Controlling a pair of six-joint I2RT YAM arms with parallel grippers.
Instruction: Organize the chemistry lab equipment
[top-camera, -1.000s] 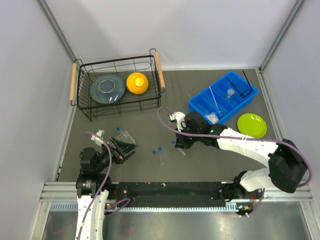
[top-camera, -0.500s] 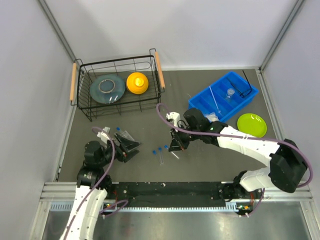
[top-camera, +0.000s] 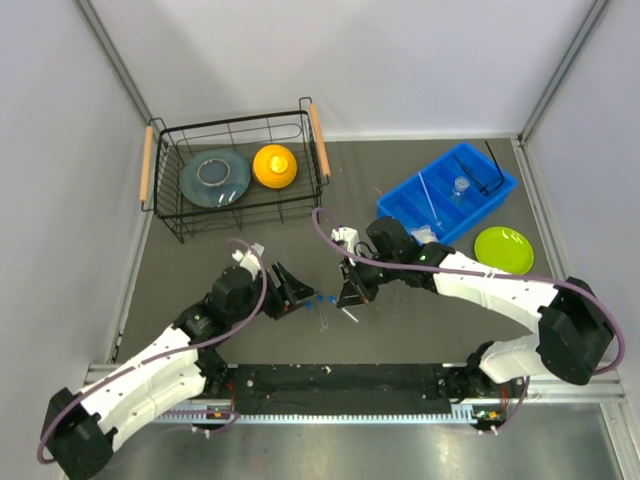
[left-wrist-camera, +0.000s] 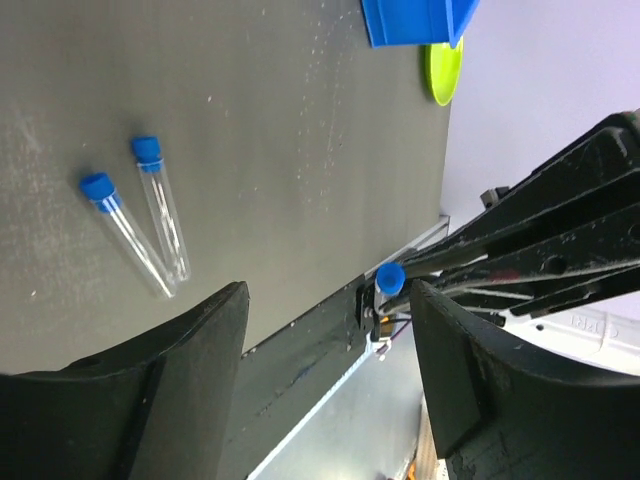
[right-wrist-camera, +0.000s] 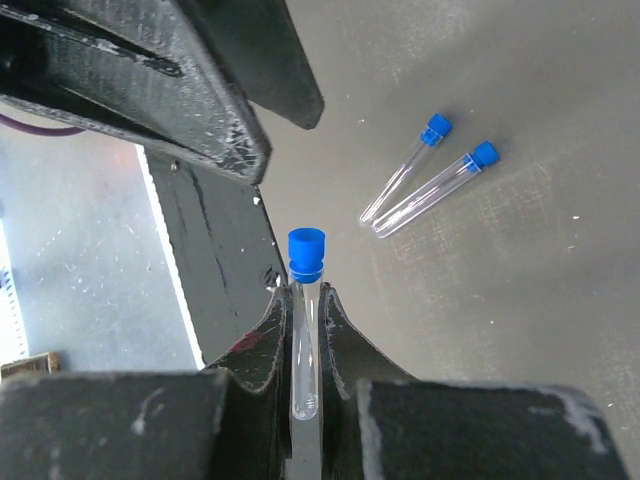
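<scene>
The right gripper (right-wrist-camera: 305, 318) pinched 1 blue-capped test tube (right-wrist-camera: 306, 262) above the mat (left-wrist-camera: 280, 120). The left gripper (left-wrist-camera: 328, 320) stood spread and empty beside 2 loose tubes (left-wrist-camera: 163, 212) on bare mat, near the front rail (left-wrist-camera: 300, 370).

Comes as two like arms: left arm (top-camera: 150, 365) and right arm (top-camera: 500, 292), clad in glossy white shells along the long links, black at the round joint housings and wrists. Carries a dull purple cable (top-camera: 263, 285) looped loose on the left, a second cable (top-camera: 317, 228) on the right. Ends in a left gripper (left-wrist-camera: 330, 375) with broad, rounded matt-black fingers (left-wrist-camera: 190, 370), and a right gripper (right-wrist-camera: 305, 300), black too, grainy, scuffed with pale flecks.
</scene>
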